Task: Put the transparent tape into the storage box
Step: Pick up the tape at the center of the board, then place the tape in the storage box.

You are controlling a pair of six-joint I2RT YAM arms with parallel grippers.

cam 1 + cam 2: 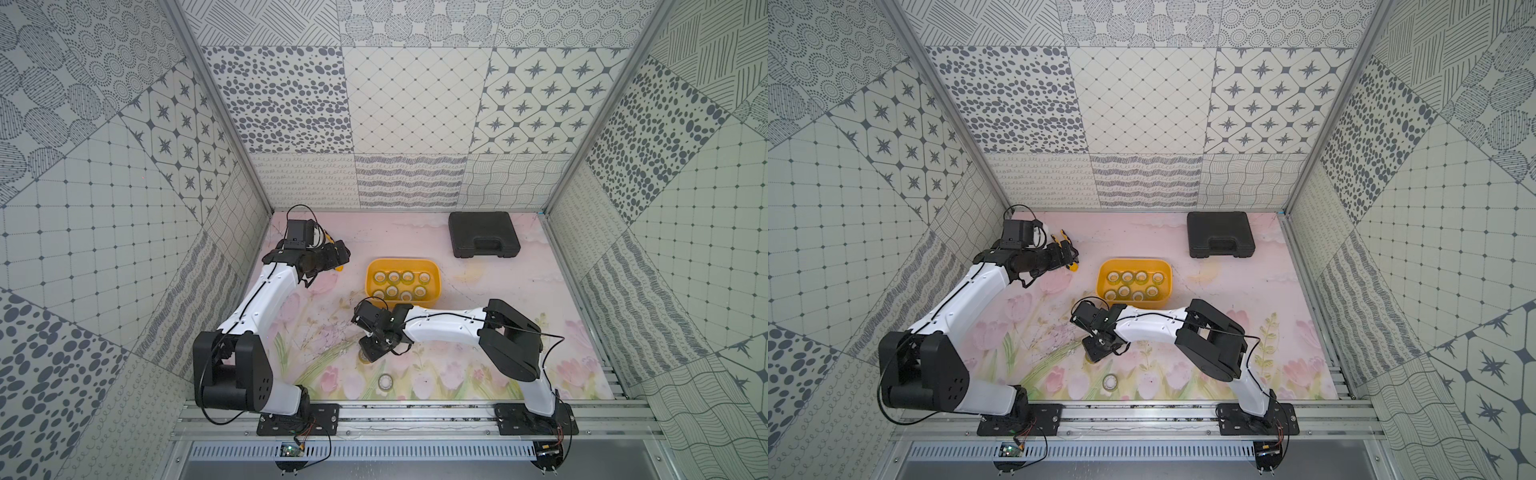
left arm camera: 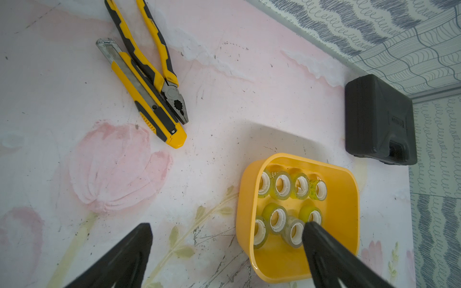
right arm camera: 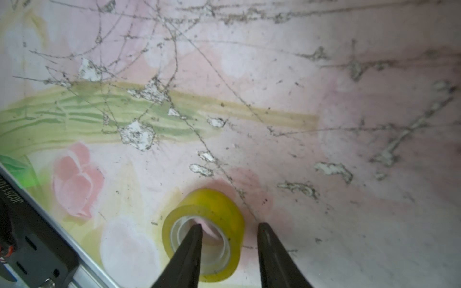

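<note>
A: Right gripper [image 3: 228, 225] is down on the bench [image 1: 519, 316], over the tape [image 3: 212, 202]. It lies flat, hole up, between the box [image 1: 402, 262] and the front edge.
B: Jaws astride its wall: one fingertip [image 3: 192, 239] in the core, its partner outside.
A: Clamped?
B: Looks like a sliver of gap outside, so not gripping, though that's tight to call from the wrist view.
A: And the box?
B: Mid-bench, towards the back edge, eight rolls [image 1: 392, 291] inside, two rows of four.
A: A second roll [image 1: 385, 382] lies just by the front edge, apart from the gripper.
B: Left gripper [image 2: 227, 229] hangs near the back-left corner, jaws spread wide, nothing between them. Pliers [image 2: 172, 93] and knife [image 2: 149, 107] lie touching on the bench there. Black case [image 1: 484, 235] in the back-right corner.
</note>
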